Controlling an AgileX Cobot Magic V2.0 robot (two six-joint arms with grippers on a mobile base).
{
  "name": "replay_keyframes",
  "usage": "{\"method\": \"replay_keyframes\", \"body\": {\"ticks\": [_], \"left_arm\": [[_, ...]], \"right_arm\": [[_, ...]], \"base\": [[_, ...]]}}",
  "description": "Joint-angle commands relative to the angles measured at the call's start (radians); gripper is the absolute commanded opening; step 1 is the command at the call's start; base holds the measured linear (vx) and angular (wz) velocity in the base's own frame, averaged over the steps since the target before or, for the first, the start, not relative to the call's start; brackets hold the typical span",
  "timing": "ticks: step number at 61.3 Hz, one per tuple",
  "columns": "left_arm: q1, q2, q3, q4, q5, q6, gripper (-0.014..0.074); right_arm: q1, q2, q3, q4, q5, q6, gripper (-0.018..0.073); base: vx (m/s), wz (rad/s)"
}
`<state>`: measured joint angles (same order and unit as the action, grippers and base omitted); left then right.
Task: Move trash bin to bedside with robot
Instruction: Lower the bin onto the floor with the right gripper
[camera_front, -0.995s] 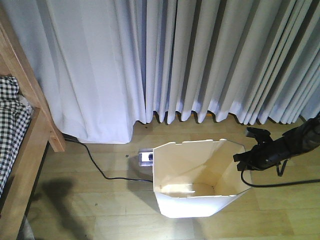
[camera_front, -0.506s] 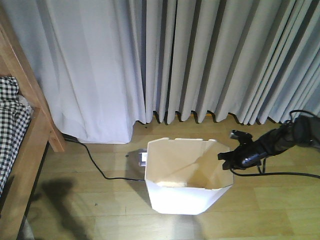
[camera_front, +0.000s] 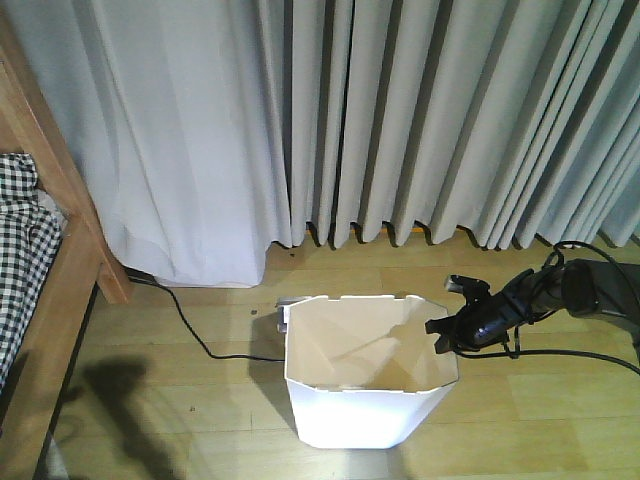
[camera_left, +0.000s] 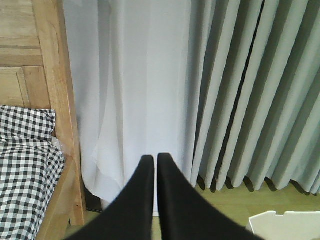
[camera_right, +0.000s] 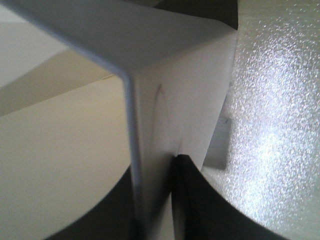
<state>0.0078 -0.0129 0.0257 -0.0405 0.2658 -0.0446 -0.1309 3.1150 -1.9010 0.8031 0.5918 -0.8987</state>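
Observation:
The white trash bin (camera_front: 350, 410) stands upright on the wooden floor, cream inside. My right gripper (camera_front: 445, 330) comes in from the right on a thin black arm and is shut on the bin's right rim. In the right wrist view the bin wall (camera_right: 175, 100) runs between the two black fingers of that gripper (camera_right: 155, 167), one inside and one outside. The bed's wooden side rail (camera_front: 55, 290) and checked bedding (camera_front: 20, 260) lie at the far left, well apart from the bin. My left gripper (camera_left: 152, 159) is shut on nothing, facing the curtain, with the bin's rim (camera_left: 290, 225) low at the right.
Grey-white curtains (camera_front: 400, 120) hang to the floor along the back. A black power cord (camera_front: 195, 335) trails from the bed post (camera_front: 110, 270) to a small grey box (camera_front: 283, 308) behind the bin. Black cables (camera_front: 580, 355) trail from the right arm.
The bin has moved left, toward the bed, and gone from tilted to upright. The right arm followed it left, still holding the rim.

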Motion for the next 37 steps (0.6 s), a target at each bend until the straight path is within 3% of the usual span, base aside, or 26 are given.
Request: {"method": "replay_keyframes", "body": {"ticks": [1, 37], "left_arm": [[0.000, -0.014, 0.019, -0.004, -0.069, -0.006, -0.0006], [0.000, -0.014, 0.019, -0.004, -0.069, -0.006, -0.0006]], "right_arm": [[-0.005, -0.070, -0.047, 0.080, 0.112, 0.001, 0.0032], [-0.005, 0.094, -0.310, 0.042, 0.224, 0.046, 0.0073]], "base": [[0.00, 0.00], [0.00, 0.00]]}}
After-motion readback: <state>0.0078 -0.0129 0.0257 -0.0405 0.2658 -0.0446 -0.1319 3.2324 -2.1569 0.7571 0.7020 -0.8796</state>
